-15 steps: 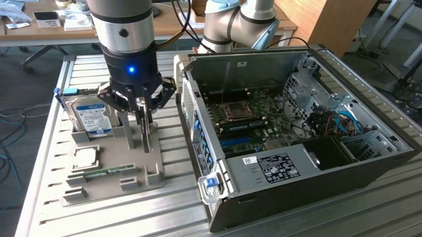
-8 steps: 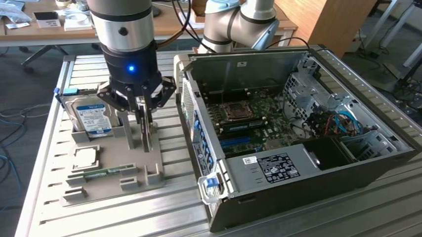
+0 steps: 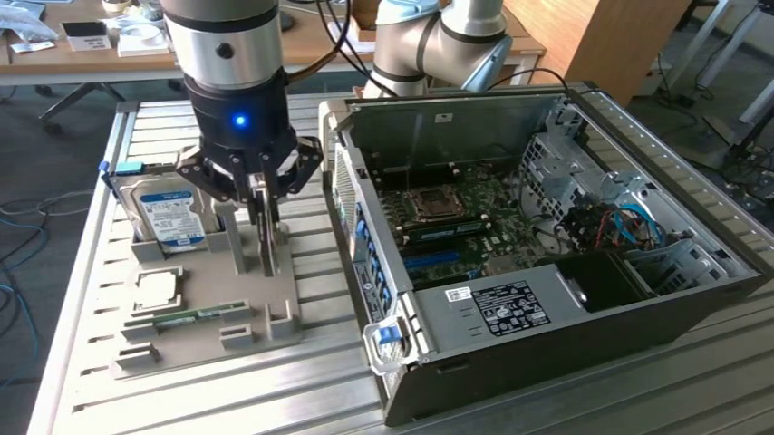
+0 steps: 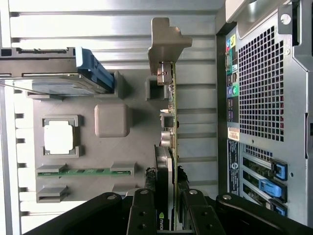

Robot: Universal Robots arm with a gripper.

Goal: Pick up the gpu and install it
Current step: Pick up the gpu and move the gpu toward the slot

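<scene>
The gpu (image 3: 267, 240) is seen standing on its long edge in the grey holder tray (image 3: 206, 276). The tray is laid on the slatted metal table (image 3: 303, 390), at 9 o'clock of the open computer case (image 3: 677, 299) in the exterior view. The gripper (image 3: 261, 201) is positioned over the card from above and is clenched on it. In the wrist view, 1 finger (image 4: 150, 181) is pressed against each face of the card, at the end away from its pale metal bracket (image 4: 166, 41). The card's lower edge is seen down among the tray's supports. Whether it is raised clear of them cannot be told.

3 other parts are held on the same tray. A blue-labelled hard drive (image 3: 169, 210) is propped at 9 o'clock of the gripper in the exterior view, near the card but apart from it. A square processor (image 3: 158, 290) is seated at 7 o'clock of the gripper. A narrow green memory stick (image 3: 194, 317) is laid just beside the processor, at its 5 o'clock.

The case is laid on its side with the upper face open, so the motherboard (image 3: 466, 213) is exposed. Its perforated rear panel (image 4: 264, 83) is turned toward the tray, and blue slot latches (image 4: 270, 187) are seen along it.
</scene>
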